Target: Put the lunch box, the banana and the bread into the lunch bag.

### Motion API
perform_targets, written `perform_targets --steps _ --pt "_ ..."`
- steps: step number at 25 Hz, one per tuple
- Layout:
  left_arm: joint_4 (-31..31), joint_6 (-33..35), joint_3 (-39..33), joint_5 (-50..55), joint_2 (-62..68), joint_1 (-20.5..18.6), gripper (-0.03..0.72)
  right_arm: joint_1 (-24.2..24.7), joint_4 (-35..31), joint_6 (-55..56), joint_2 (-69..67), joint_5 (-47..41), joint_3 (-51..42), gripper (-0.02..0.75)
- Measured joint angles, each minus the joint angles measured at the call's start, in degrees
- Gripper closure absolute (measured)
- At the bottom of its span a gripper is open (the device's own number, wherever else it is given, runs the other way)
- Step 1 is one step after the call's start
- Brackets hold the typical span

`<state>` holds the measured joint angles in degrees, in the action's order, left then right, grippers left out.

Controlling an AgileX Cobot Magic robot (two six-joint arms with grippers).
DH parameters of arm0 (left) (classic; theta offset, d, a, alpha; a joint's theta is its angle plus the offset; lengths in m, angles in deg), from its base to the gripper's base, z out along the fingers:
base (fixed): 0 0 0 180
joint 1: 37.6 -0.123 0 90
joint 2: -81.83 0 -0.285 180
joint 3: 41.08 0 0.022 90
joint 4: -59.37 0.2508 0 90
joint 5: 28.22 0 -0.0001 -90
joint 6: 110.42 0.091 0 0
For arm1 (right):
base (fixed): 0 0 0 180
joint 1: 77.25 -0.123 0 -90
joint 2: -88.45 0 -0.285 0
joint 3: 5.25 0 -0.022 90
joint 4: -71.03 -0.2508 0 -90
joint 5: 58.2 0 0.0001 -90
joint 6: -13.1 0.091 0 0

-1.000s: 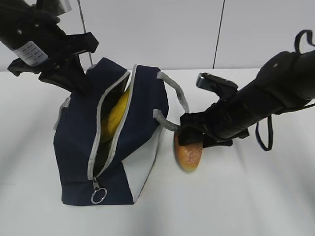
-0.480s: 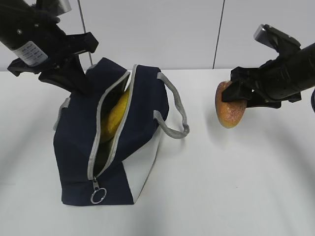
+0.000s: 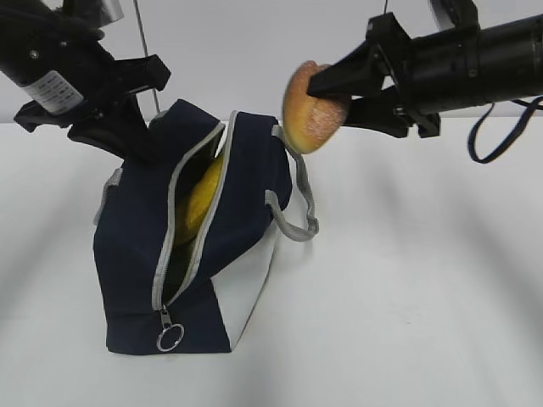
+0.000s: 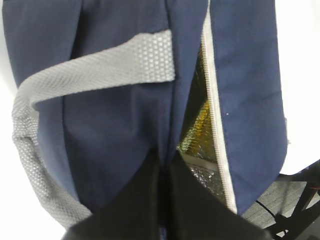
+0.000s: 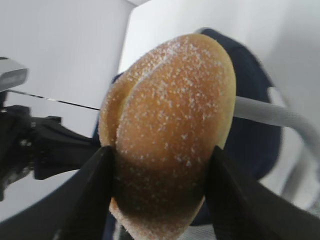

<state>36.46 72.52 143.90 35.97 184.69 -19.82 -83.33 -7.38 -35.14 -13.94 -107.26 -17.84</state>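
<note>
The navy lunch bag [image 3: 136, 246] lies on the table with its zipper open, and the yellow banana [image 3: 199, 199] shows inside. My left gripper [image 3: 136, 146] is shut on the bag's fabric edge at the far end, holding the mouth apart. In the left wrist view its fingers [image 4: 150, 200] pinch the navy lunch bag [image 4: 115, 115] beside the zipper. My right gripper [image 3: 329, 95] is shut on the bread [image 3: 305, 110], held in the air above the bag's right handle. The right wrist view shows the bread [image 5: 167, 115] between that gripper's [image 5: 160, 165] two fingers. The lunch box shows in no view.
A metal ring pull [image 3: 170, 337] hangs at the bag's near end. Grey webbing handles [image 3: 299, 199] droop over its right side. The white table [image 3: 407, 297] stretches to the right of the bag. A black cable loop [image 3: 492, 136] hangs from the right arm.
My right gripper has lifted the bread from table height beside the bag and carried it up and left, over the bag's right edge. The left gripper and the bag have stayed still.
</note>
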Motion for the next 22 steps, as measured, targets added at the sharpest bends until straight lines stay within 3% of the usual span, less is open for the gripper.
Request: perform_targets --steps 3,10,18,22 --pt "-0.55 0.00 0.00 -0.05 0.00 0.00 0.691 -4.48 -6.44 -3.51 0.00 -0.13 0.09 0.330" --pt "-0.94 0.00 0.00 -0.15 0.00 0.00 0.691 -11.58 -10.10 -5.33 -4.01 1.26 0.42 0.330" --pt "-1.10 0.00 0.00 -0.17 0.00 0.00 0.691 -12.29 -10.83 -5.37 -10.40 2.93 1.02 0.328" --pt "-1.15 0.00 0.00 -0.17 0.00 0.00 0.691 -12.29 -10.83 -5.37 -11.87 2.93 1.02 0.279"
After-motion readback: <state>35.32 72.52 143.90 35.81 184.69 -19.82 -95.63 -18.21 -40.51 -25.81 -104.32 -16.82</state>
